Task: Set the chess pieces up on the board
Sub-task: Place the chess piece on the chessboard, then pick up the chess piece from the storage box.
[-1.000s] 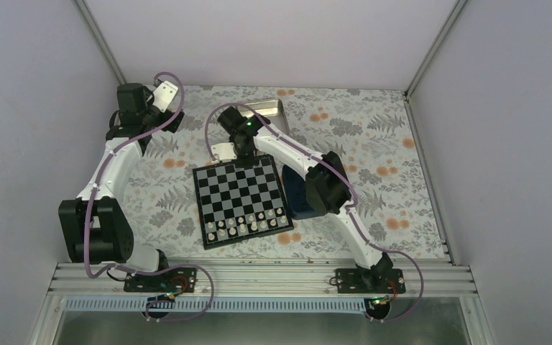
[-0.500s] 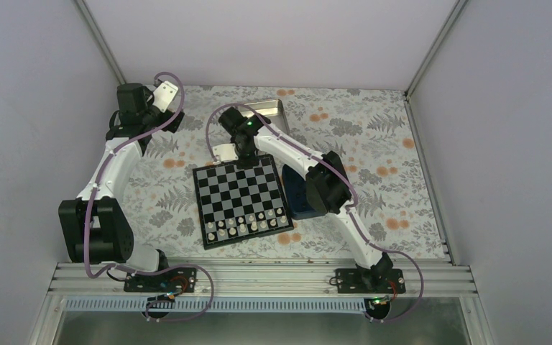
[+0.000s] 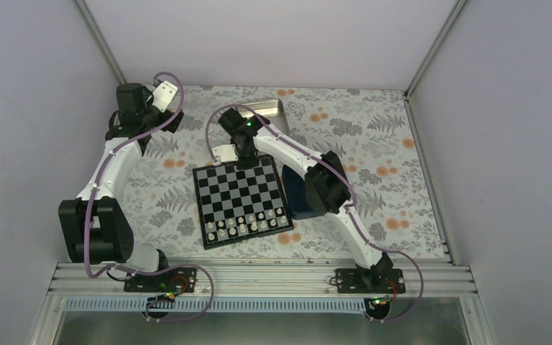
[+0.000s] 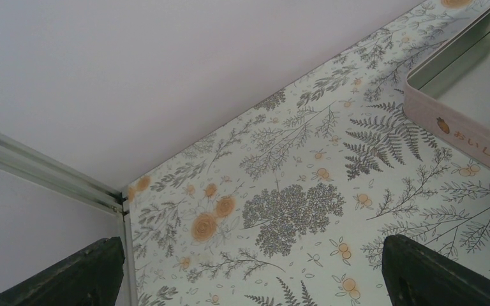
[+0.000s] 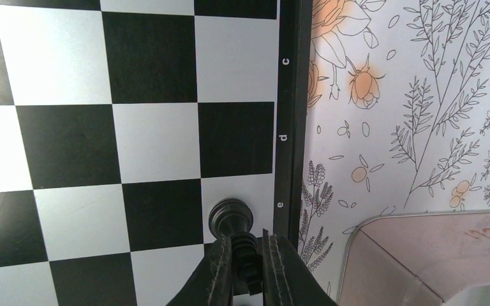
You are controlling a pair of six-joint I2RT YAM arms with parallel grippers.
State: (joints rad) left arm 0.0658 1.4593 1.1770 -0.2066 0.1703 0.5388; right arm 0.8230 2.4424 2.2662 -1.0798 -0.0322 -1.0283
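The board point(image 3: 233, 188) lies in the middle of the table, and its far edge fills the right wrist view point(image 5: 153, 57). My right gripper point(image 5: 245, 261) is shut on the upper part of a black chess piece point(image 5: 231, 220). The piece's round base sits over the silvery edge square by the letter "e". From above, the right gripper point(image 3: 242, 159) hangs over the board's far edge. Cream-white chessmen point(image 3: 248, 224) fill the two near rows. My left gripper point(image 4: 253, 280) is open over bare cloth near the far left corner, its fingers point(image 4: 70, 274) wide apart with nothing between them.
A shiny metal tin point(image 3: 269, 109) stands just behind the board; its rim shows in the left wrist view point(image 4: 459, 137) and the right wrist view point(image 5: 434, 255). A navy blue box point(image 3: 298, 198) sits against the board's right side, under the right arm. Walls enclose the table.
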